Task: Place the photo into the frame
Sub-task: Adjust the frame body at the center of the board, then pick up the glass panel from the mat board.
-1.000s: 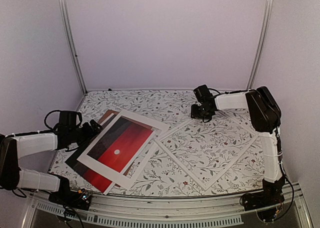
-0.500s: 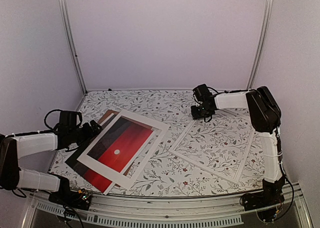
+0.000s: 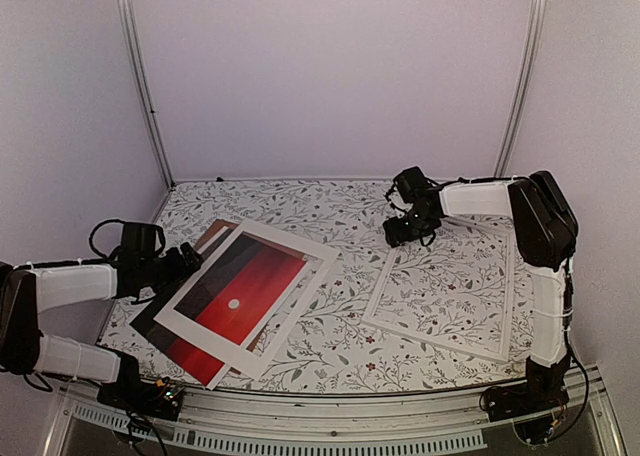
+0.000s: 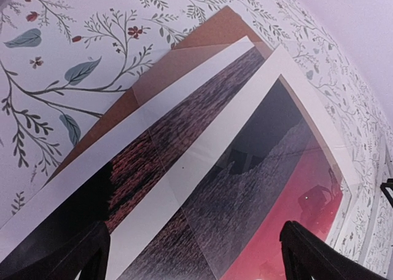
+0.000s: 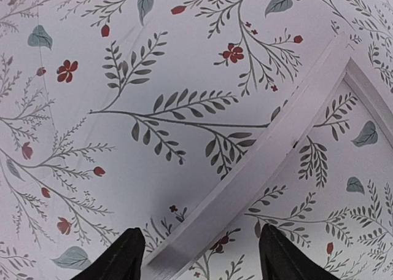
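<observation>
Right tool (image 3: 408,230): fingers apart, low over the bench (image 3: 300,201) at the far corner of the frame (image 3: 431,339). On the right wrist view, the tool (image 5: 199,261) straddles a white rail of the frame (image 5: 276,145), which runs diagonally between the two fingertips. I see no clamp on it, and can't tell whether either tip touches the rail. The frame lies flat on the right half of the bench with the floral pattern showing inside it. It sits well apart from the stack on the left.

Left tool (image 3: 185,259): fingers wide apart, nothing between them, at the left edge of the stack. On the left wrist view, the tool (image 4: 196,261) looks across the layers.

Stack:
- The brown backing board (image 4: 202,40) is at the bottom.
- The photo (image 4: 141,163) lies on the board.
- The white window mat (image 4: 184,175) lies skewed on top of the photo.

The photo (image 3: 240,286) is on the left half of the bench. Its red sky and white sun show through the mat (image 3: 290,244), and its near end sticks out from under the mat. A corner of the board (image 3: 213,229) pokes out on the far side. The photo is not in the frame.
</observation>
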### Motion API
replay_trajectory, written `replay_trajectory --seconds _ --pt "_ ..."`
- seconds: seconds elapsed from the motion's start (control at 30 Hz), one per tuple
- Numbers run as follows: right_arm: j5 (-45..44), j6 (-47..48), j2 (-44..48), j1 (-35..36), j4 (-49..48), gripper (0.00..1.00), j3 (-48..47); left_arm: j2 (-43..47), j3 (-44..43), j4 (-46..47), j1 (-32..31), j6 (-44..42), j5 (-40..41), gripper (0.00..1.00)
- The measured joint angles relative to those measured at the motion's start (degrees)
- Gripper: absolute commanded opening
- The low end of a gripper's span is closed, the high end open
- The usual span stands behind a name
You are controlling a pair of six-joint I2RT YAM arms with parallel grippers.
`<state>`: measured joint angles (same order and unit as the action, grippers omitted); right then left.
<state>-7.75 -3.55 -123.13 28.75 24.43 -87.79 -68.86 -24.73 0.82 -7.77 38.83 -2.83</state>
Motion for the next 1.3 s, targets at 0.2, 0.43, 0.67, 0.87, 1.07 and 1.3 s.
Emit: replay_trajectory --seconds 0.2,0.43,0.67,0.87,1.07,1.3 --pt "2.3 -0.3 7.0 0.9 -0.7 0.86 2.9 -4.4 -3.8 0.0 0.4 -1.1 3.8 1.00" --pt "6.3 -1.1 12.5 5.4 -3.9 0.86 4.5 -17.2 -13.8 0.7 4.7 -4.5 5.7 0.97" --pt "12.1 -3.0 13.2 10.2 -6.6 0.86 8.8 -31.0 -22.3 0.7 7.6 -8.1 0.1 0.87" --pt "15.9 -4.9 13.2 11.9 -8.4 0.86 10.7 -29.6 -19.8 2.8 7.6 -8.8 -3.4 0.88" --pt "19.5 -7.8 13.1 12.0 -9.5 0.86 11.0 -21.8 -11.5 3.3 6.5 -7.8 -3.4 0.87" --pt "22.4 -11.1 11.3 12.0 -10.0 0.87 10.4 -20.0 -9.2 4.4 5.3 -5.9 -5.2 0.87"
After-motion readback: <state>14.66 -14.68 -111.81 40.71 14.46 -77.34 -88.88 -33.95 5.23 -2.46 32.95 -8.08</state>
